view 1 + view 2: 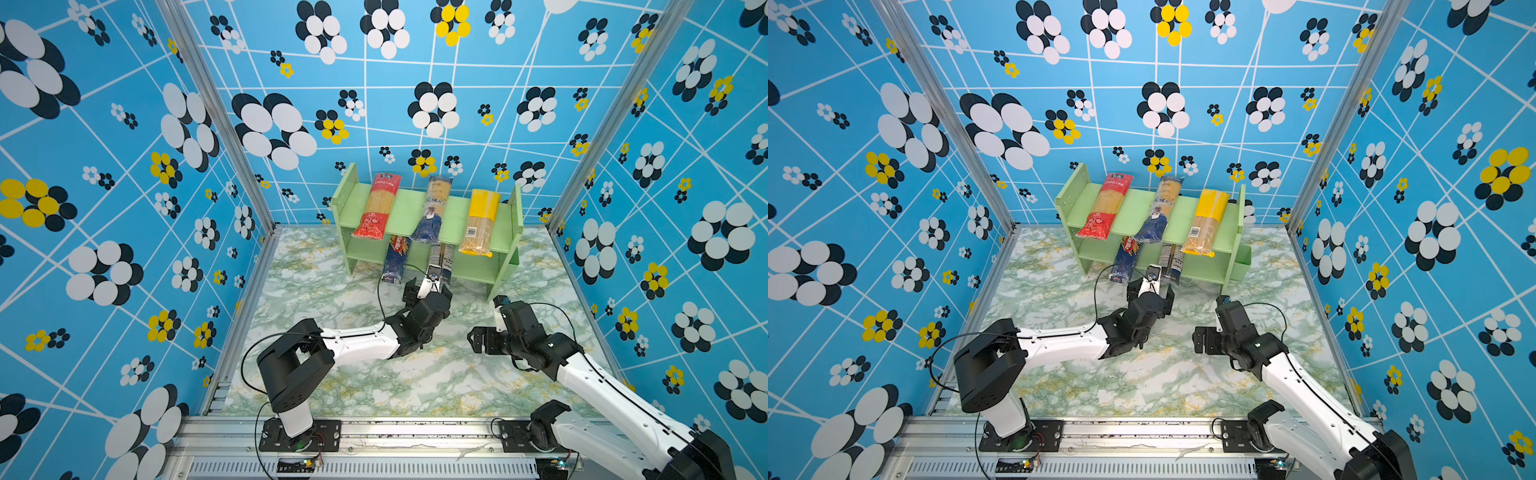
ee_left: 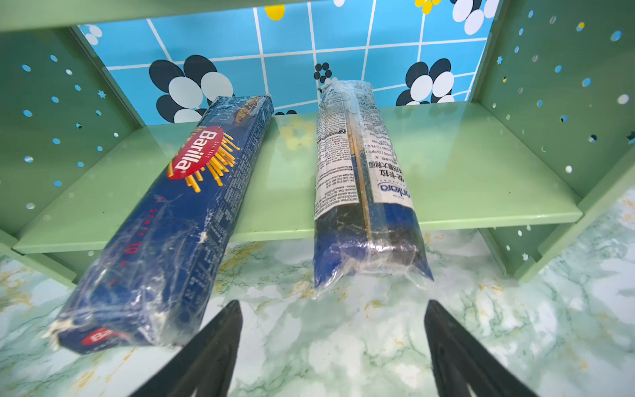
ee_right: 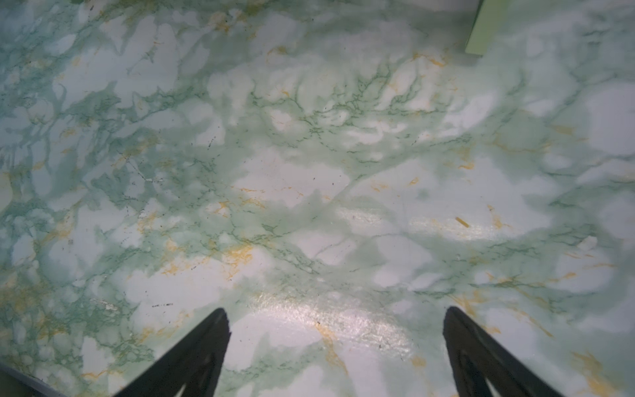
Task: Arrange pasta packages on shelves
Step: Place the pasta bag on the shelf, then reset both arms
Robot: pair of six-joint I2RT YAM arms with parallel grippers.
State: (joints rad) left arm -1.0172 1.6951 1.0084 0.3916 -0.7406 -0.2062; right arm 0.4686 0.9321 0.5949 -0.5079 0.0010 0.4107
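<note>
1. Shelf (image 1: 409, 206): stands at the far side of the tabletop (image 1: 332, 299). It has two boards, and all five packs lie on them. The task looks close to finished.
2. Upper board: red pack (image 1: 376, 205), clear pack with navy end (image 1: 432, 210) and yellow-topped pack (image 1: 480, 222) lie side by side and apart. Their near ends hang past the front edge.
3. Lower board: Barilla pack (image 2: 178, 213) lies skewed and the labelled pack (image 2: 360, 192) lies straight, the two apart. Both jut past the front edge above the tabletop.
4. Left fingers (image 2: 213, 350): spread wide and empty, just short of the labelled pack's near end, not touching it. Judged step: let go and clear out.
5. To do it well: draw back straight along the pack's length with the fingers wide, so the crinkled film does not snag. Watch the Barilla pack's near corner, close beside one finger. A light push on the labelled pack's end would seat it deeper.
6. Right fingers (image 3: 196, 354): spread and empty, over bare tabletop, well apart from the packs. Best kept out of the way.
7. Room: blue walls (image 1: 374, 104) printed with white lines and black, white and yellow flowers. Aluminium posts (image 1: 216, 112) stand at the corners.
8. Tabletop: green-and-white marble print with yellow veins, glossy with glare patches. Probably slick, so a dropped pack would slide.
9. One small yellow sliver (image 3: 462, 221) lies on the tabletop; cannot tell what it is.
</note>
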